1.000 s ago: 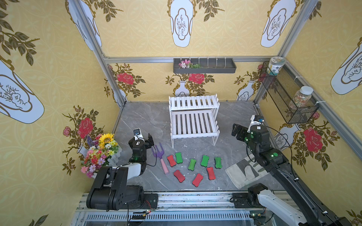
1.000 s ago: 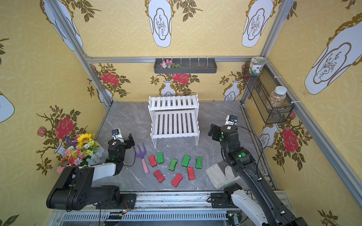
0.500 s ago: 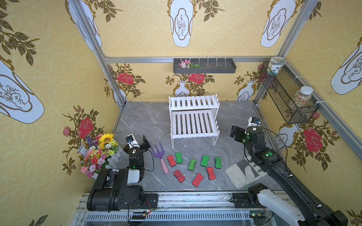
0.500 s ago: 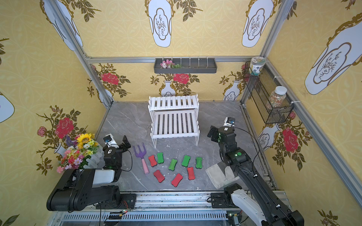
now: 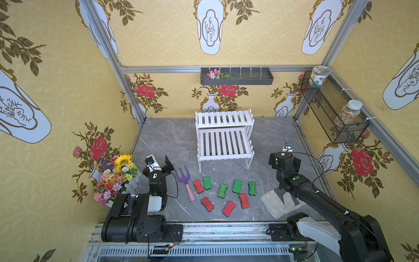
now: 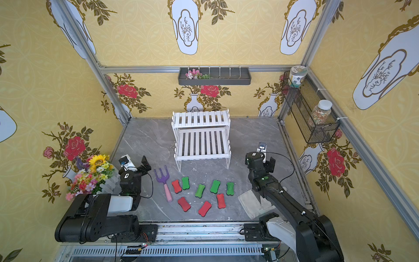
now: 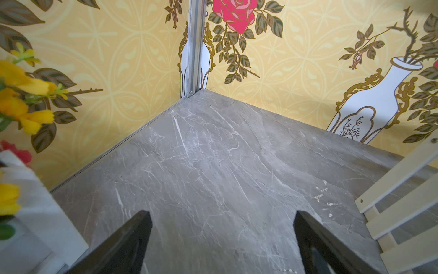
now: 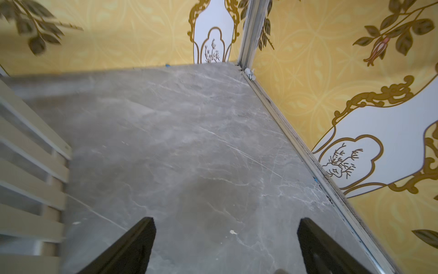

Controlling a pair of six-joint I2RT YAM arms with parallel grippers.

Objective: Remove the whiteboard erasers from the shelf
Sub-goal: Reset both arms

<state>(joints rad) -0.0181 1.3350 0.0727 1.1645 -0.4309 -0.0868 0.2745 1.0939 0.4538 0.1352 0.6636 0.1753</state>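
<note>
Grey marbled tabletop (image 5: pixel 163 140) is being enclosed on three sides by yellow flowered walls (image 5: pixel 68 90). Toward its rear middle the white two-tier shelf (image 5: pixel 223 119) is being seen standing upright on thin legs. All eight whiteboard erasers (image 5: pixel 222 190) are being seen lying flat on the tabletop in front of the shelf, apart from its legs. The four green erasers (image 5: pixel 236 186) are being seen in a loose row nearer the shelf. Of the four red erasers (image 5: pixel 207 203), one is being seen just beside the leftmost green one and three nearer the front edge. A purple garden fork (image 5: pixel 186 184) with a pink handle is being seen lying just left of them.

The left gripper (image 7: pixel 221 214) is being held above the marble between the fork and a flower bouquet (image 5: pixel 113 177), its jaws spread wide over open tabletop. The right gripper (image 8: pixel 226 220) is being held above the marble beside the shelf's right end, its jaws likewise spread wide. A pale cloth (image 5: pixel 272 202) is being partly covered by the right arm (image 5: pixel 322 202). On the walls a dark tray (image 5: pixel 249 80) and a black wire basket (image 5: pixel 326 106) holding two jars (image 5: pixel 347 113) are being seen mounted.
</note>
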